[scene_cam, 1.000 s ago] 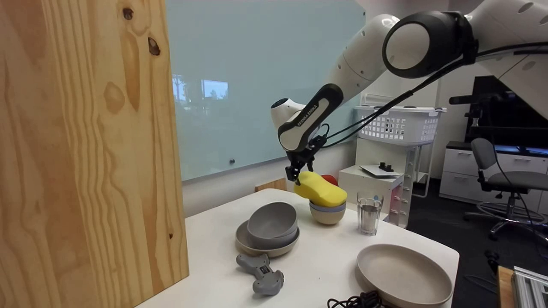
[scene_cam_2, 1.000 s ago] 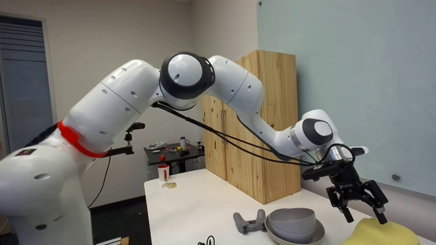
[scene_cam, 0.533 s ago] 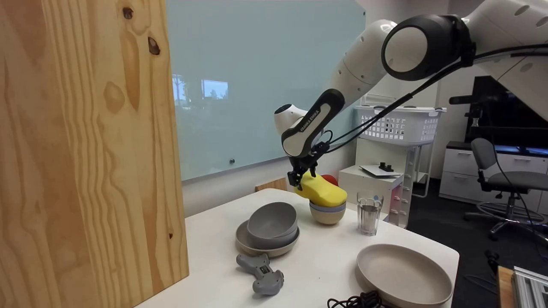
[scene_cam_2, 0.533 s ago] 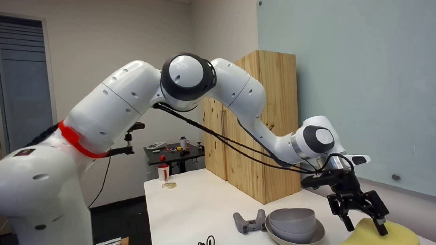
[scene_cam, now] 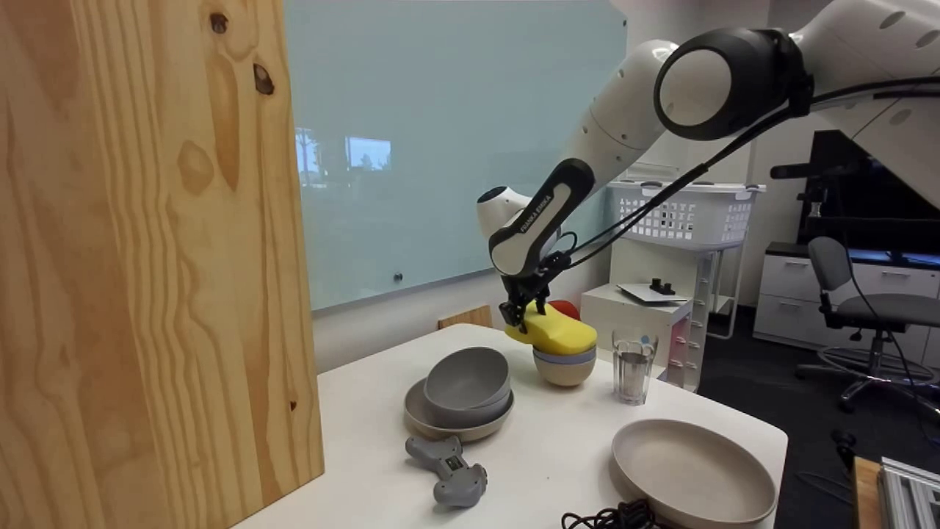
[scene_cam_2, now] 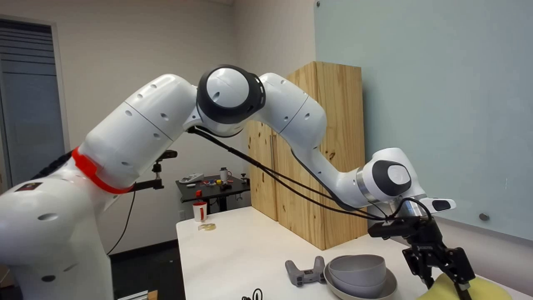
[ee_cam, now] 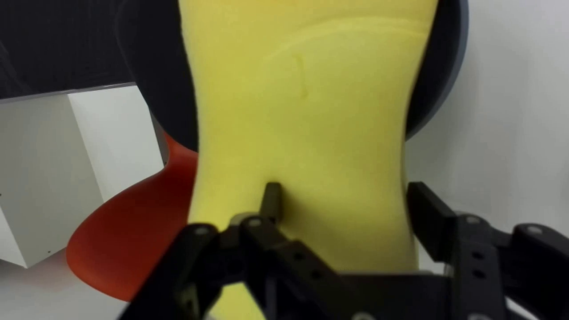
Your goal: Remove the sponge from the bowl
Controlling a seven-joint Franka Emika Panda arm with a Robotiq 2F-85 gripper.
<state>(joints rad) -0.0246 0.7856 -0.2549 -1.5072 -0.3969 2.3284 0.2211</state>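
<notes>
"Although the task wants the sponge (scene_cam: 569, 336) out, it lies across the small bowl (scene_cam: 564, 373) on the white table (scene_cam: 543, 448), one end jutting past the rim."

"Why across it, instead of down inside?"

"Most likely it is too big to settle in so small a bowl, so the rim seems to carry it. How far the other part sinks in is hidden."

"And the gripper (ee_cam: 345, 193)?"

"Its fingers stand apart, with no firm hold on anything. In the wrist view one seems to press on the sponge's broad upper face; its partner is just beside the long edge, touching or not being hard to tell."

"So they miss the full width?"

"They span only part of it, perhaps to pinch a side strip, since the whole sponge may be too wide for them."

"Why at the jutting end?"

"Presumably because it reaches out beyond the bowl, which leaves the outer finger room to go down past the edge."

"What could go wrong?"

"The inner finger might only dent the top and skid off, or a hard push on the overhang could tip the bowl. A firm squeeze, then a straight lift, looks right."
</notes>
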